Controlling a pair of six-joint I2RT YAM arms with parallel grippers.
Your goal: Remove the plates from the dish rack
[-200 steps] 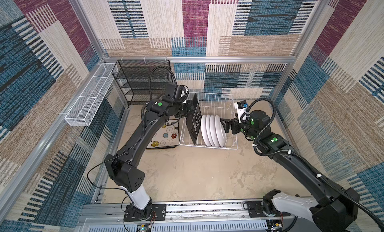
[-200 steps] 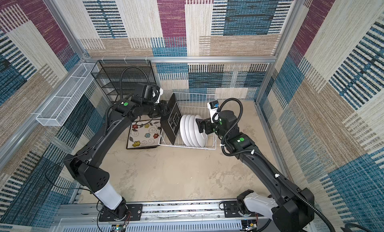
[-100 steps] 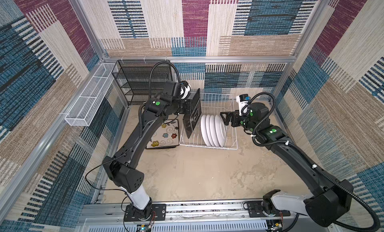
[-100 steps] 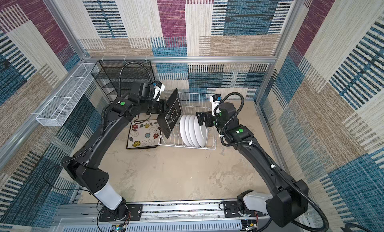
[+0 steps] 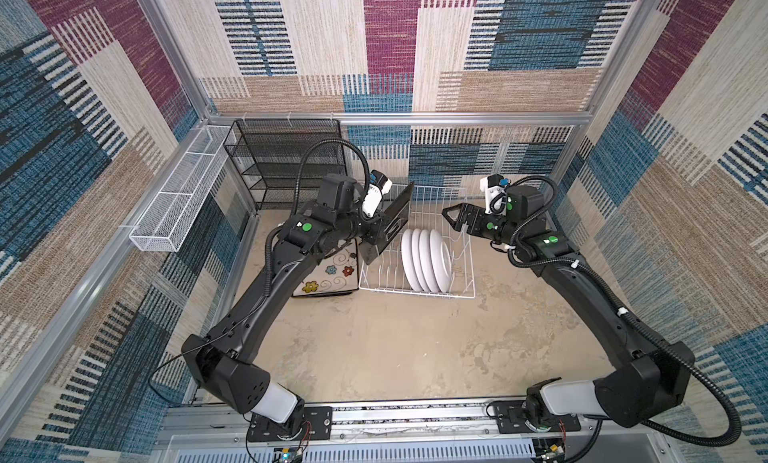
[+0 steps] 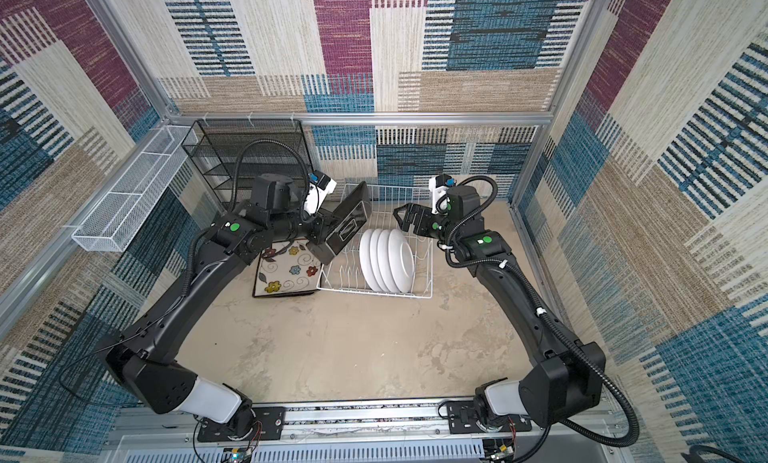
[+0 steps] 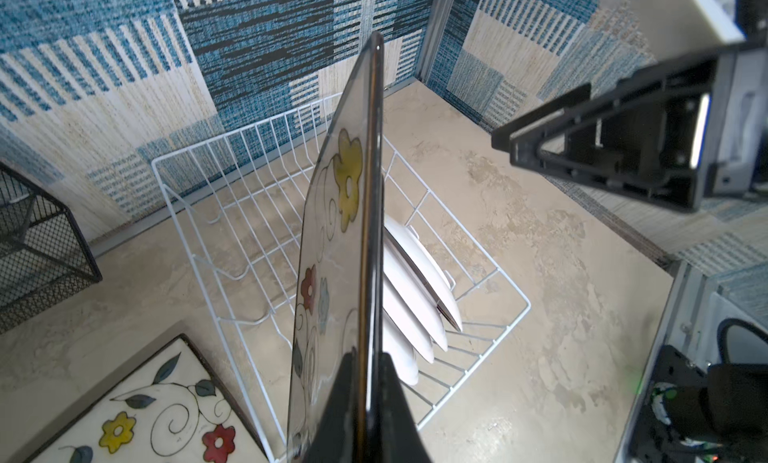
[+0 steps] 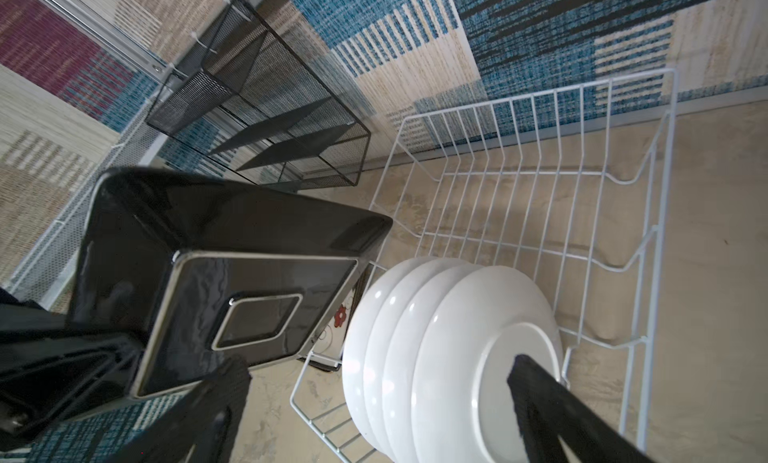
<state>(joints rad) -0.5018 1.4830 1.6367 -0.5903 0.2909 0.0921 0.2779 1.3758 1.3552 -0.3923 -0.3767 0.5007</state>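
- My left pincer (image 7: 360, 359) is clamped on one edge of a square plate (image 5: 390, 224), which it holds tilted on edge above the dish rack (image 5: 432, 203), over the end nearer my left arm.
- My right pincer (image 5: 450, 221) gapes wide and empty above the rack's opposite side.
- Four round white plates (image 5: 432, 261) stand upright inside the rack.
- A second square plate (image 5: 328, 274) lies face up on the worktop (image 5: 395, 348), just beside the rack.

The dish rack (image 5: 415, 292) sits by the back edge of the table (image 5: 395, 348), round plates (image 5: 432, 259) standing in it (front half). Square plates (image 5: 328, 276) lie just left, and the shelf unit (image 5: 286, 157) is in the back-left corner.
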